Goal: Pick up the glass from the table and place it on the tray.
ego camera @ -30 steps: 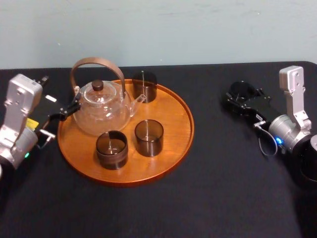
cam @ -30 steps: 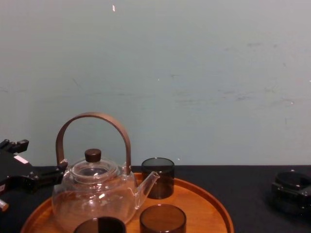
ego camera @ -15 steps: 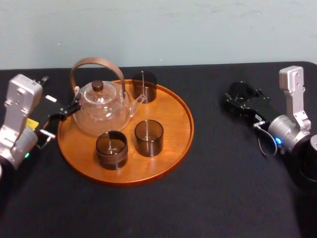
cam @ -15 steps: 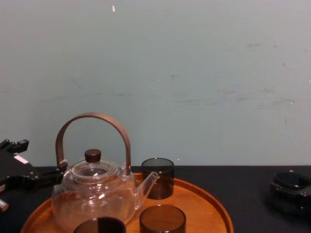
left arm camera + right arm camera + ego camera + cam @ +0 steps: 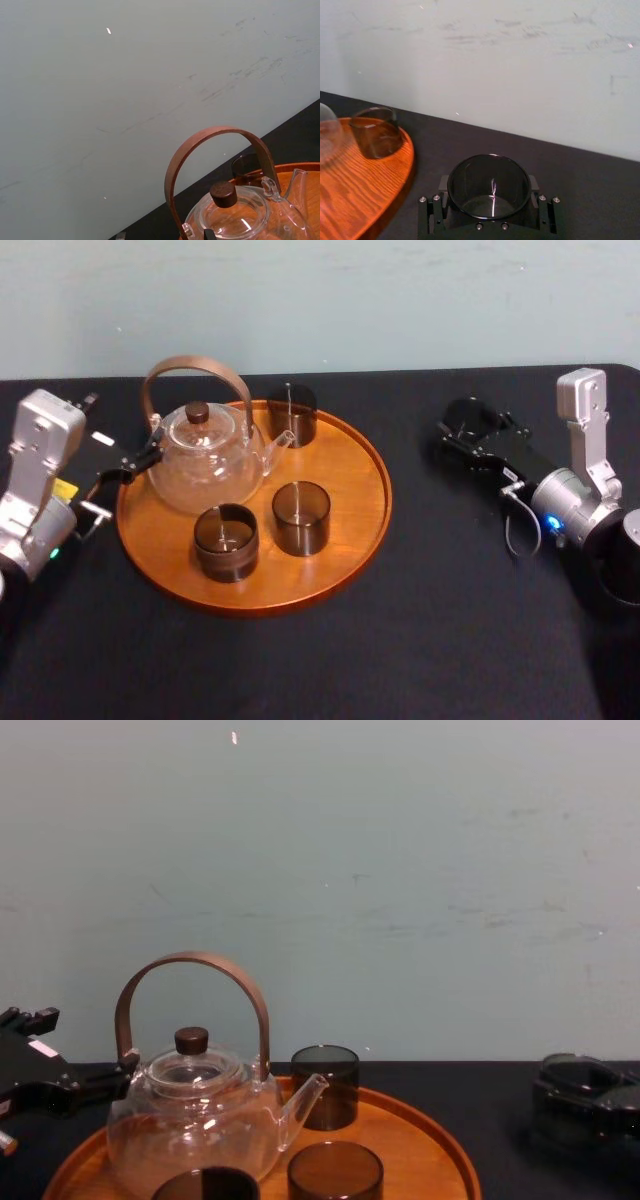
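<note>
Leftward since a second ago, the right gripper [image 5: 462, 432] has carried the glass [image 5: 462, 416] nearer the tray [image 5: 340, 570], though bare table [image 5: 420, 510] lies between them. The right arm [image 5: 575, 505] reaches in from the right edge, forearm pointing forward and left, low over the table. The right wrist view shows the glass upright between the black fingers [image 5: 434, 212], which press on its lower wall from both sides. The chest view gives the glass's rim from the side; I cannot tell whether its base touches the table. The left gripper [image 5: 140, 462] sits parked at the tray's left rim, beside the teapot [image 5: 205, 455].
</note>
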Action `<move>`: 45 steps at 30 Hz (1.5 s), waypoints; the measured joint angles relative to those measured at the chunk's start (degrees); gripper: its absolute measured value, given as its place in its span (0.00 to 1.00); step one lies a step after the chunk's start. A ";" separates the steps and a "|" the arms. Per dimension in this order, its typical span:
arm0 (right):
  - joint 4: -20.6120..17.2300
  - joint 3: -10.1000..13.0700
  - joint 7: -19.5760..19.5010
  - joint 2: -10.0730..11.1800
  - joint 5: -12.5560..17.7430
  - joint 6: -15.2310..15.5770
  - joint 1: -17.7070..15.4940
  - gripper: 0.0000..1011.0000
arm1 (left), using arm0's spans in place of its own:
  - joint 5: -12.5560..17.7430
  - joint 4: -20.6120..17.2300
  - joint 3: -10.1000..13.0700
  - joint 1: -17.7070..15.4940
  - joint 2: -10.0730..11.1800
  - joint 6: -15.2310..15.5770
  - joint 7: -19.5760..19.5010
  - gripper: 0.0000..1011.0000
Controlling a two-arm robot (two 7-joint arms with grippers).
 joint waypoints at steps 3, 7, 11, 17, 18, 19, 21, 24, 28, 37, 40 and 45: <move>-2.00 -0.44 0.20 0.18 0.24 0.18 -0.70 0.90 | 0.00 0.00 0.00 0.00 0.00 0.00 0.00 1.00; -4.11 -1.17 0.38 0.26 0.48 0.39 -1.38 0.90 | 0.00 0.00 0.00 0.00 0.00 0.00 0.00 1.00; -5.66 -2.06 0.49 0.21 0.55 0.54 -1.80 0.90 | 0.00 0.00 0.00 0.00 0.00 0.00 0.00 1.00; -6.31 -4.10 0.46 -0.33 -0.05 0.55 -1.47 0.90 | 0.00 0.00 0.00 0.00 0.00 0.00 0.00 1.00; -6.08 -4.56 0.45 -0.54 -0.21 0.48 -1.17 0.90 | 0.00 0.00 0.00 0.00 0.00 0.00 0.00 1.00; -5.92 -4.78 0.47 -0.65 -0.29 0.41 -1.03 0.90 | 0.00 0.00 0.00 0.00 0.00 0.00 0.00 1.00; -5.49 -5.45 0.56 -1.01 -0.47 0.18 -0.65 0.90 | 0.00 0.00 0.00 0.00 0.00 0.00 0.00 1.00; -4.64 -6.44 0.85 -1.64 -0.82 -0.23 0.03 0.90 | 0.00 0.00 0.00 0.00 0.00 0.00 0.00 1.00; -3.31 -7.62 1.24 -2.55 -1.25 -0.80 1.00 0.90 | 0.00 0.00 0.00 0.00 0.00 0.00 0.00 1.00; 0.65 -9.90 1.60 -4.82 -2.37 -1.93 3.67 0.90 | 0.00 0.00 0.00 0.00 0.00 0.00 0.00 1.00; 1.35 -10.30 1.69 -5.26 -2.59 -2.08 4.13 0.90 | 0.00 0.00 0.00 0.00 0.00 0.00 0.00 1.00; 3.20 -11.10 2.07 -6.26 -2.99 -2.60 5.16 0.90 | 0.00 0.00 0.00 0.00 0.00 0.00 0.00 1.00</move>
